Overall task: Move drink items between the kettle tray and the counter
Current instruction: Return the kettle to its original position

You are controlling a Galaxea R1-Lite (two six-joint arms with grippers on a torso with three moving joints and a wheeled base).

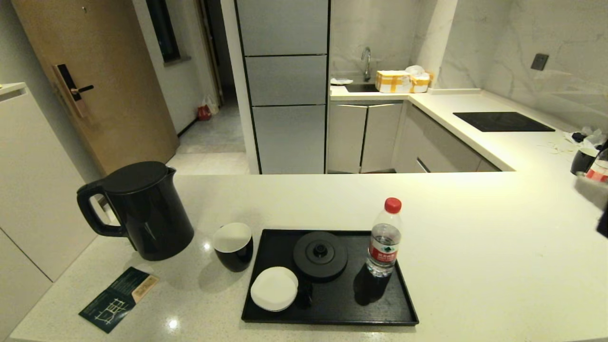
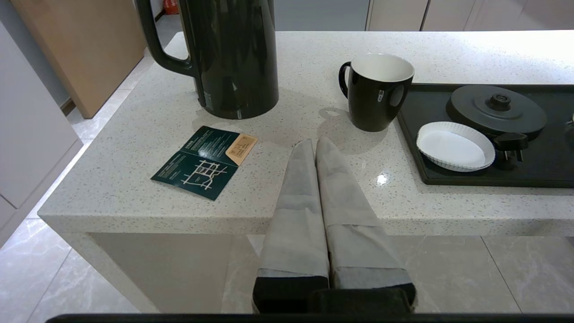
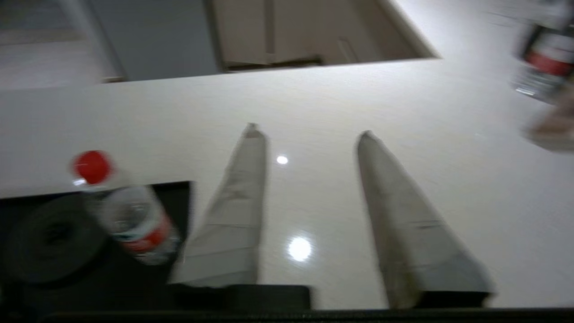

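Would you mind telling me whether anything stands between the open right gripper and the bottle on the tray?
Nothing visible does. The right gripper is open over bare counter beside the tray, and the bottle stands just inside the tray's near edge.

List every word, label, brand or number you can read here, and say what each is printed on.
No text can be read.
Bottle red label: white print and a green logo, too small to read.
Dark green leaflet on the counter: a white line map and lines of print, too small to read.
Cup: small pale mark, unreadable.
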